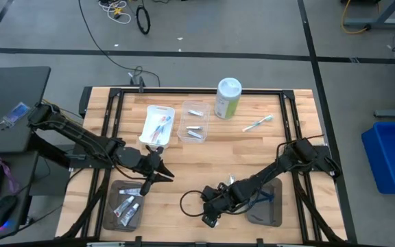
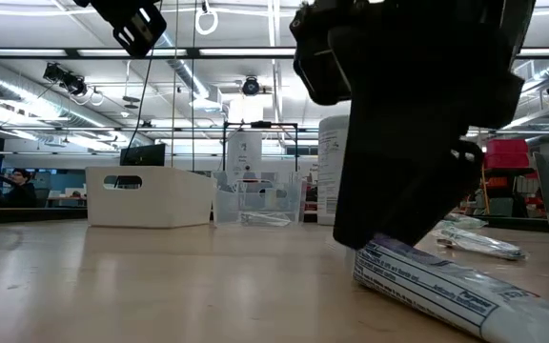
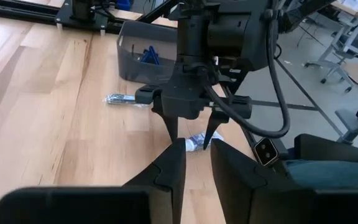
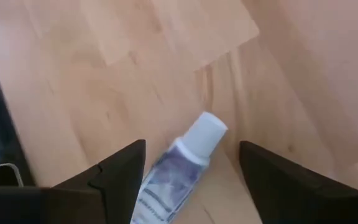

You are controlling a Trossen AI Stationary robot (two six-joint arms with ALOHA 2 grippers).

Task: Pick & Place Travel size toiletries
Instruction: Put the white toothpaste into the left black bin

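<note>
Straddling a small white tube (image 4: 179,162) with fingers spread wide, right hand (image 4: 188,177) low over the front middle of the wooden surface (image 1: 204,165); tube lying flat on the boards between the two fingers (image 4: 120,171), not yet gripped, pale cap (image 4: 207,129) pointing forward and away from the wrist. Long axis running roughly in line with the reach of the arm, hence across the closing direction of the fingers: a favourable lie for a pinch across the body of the tube, in all likelihood requiring only a slight descent and a closing. Same tube seen at surface level (image 2: 446,286), printed body stretched out under the dark bulk of the right hand (image 2: 417,124).

Left hand (image 1: 158,171) raised above the surface just left of centre, fingers (image 3: 173,165) drawn narrow with a slim gap and nothing visible between them; aimed toward the right hand (image 3: 191,127), yet plainly farther from the tube (image 3: 197,142), so the pick judged to belong to the right arm.

Elsewhere: grey tray (image 1: 112,209) at front left holding several small tubes; grey tray (image 1: 276,219) at front right; white tray (image 1: 151,118) and clear tray (image 1: 186,118) at the back; a toothbrush (image 1: 258,123) lying loose beside the green-and-white canister (image 1: 228,98). Destination of the straddled tube not determinable from these views.
</note>
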